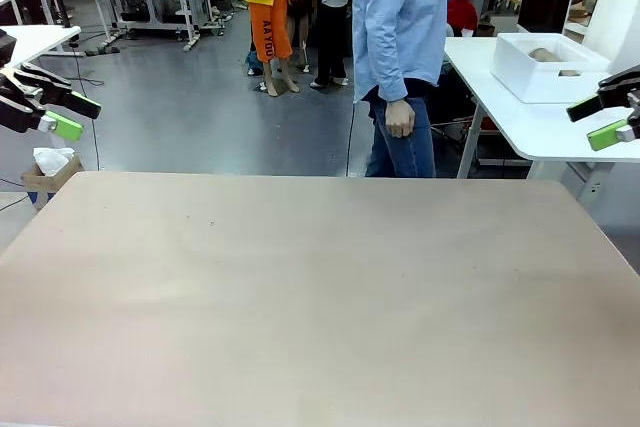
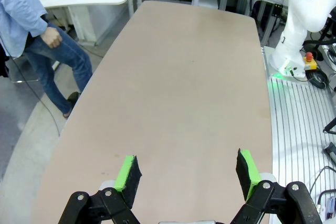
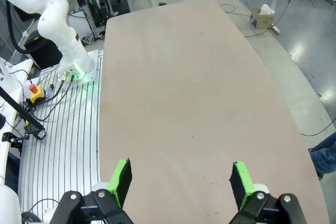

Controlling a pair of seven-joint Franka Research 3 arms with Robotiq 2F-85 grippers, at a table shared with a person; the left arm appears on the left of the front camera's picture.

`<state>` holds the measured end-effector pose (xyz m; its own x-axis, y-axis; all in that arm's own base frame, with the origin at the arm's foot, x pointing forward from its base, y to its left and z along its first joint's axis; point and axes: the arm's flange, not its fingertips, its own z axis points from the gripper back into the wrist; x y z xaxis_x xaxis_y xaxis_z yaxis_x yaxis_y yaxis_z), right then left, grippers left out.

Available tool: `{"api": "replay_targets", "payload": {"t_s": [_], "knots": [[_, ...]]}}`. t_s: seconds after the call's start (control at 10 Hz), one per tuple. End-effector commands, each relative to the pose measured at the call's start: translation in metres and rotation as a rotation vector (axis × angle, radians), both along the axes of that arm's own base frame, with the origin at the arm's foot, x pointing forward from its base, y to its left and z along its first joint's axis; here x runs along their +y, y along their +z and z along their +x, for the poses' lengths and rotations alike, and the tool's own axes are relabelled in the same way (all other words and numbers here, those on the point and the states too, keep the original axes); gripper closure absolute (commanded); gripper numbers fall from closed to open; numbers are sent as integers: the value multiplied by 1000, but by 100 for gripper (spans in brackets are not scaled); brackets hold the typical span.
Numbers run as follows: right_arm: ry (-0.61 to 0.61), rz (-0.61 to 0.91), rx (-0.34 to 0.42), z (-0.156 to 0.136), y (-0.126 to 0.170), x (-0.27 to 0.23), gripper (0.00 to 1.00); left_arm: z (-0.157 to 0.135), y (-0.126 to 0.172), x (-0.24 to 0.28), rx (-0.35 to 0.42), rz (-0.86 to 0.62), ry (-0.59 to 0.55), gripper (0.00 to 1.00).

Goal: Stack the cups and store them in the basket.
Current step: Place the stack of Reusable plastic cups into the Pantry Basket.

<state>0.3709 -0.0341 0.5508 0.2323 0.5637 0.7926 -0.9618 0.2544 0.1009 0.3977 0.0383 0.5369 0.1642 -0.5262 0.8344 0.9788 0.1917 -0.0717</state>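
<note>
Basket (image 1: 548, 67) sits on a side surface at 2 o'clock, well apart from the main surface (image 1: 320, 287), tan cups (image 1: 550, 55) lying inside (count unclear). Looks done or nearly; stacking can't be confirmed. Left gripper (image 1: 72, 115) at 9 o'clock, fingers apart, holding nothing; right gripper (image 1: 595, 122) at 3 o'clock, likewise. Person (image 1: 400, 57) stands at 12.
</note>
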Motion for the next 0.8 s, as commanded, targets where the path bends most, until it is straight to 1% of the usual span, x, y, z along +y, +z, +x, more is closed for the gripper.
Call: {"api": "replay_targets", "payload": {"t_s": [0.0, 0.7], "knots": [[4, 6, -3, 1, 2, 0, 0, 0, 1, -1, 6, -3, 0, 4], [4, 6, -3, 1, 2, 0, 0, 0, 1, -1, 6, -3, 0, 4]]}}
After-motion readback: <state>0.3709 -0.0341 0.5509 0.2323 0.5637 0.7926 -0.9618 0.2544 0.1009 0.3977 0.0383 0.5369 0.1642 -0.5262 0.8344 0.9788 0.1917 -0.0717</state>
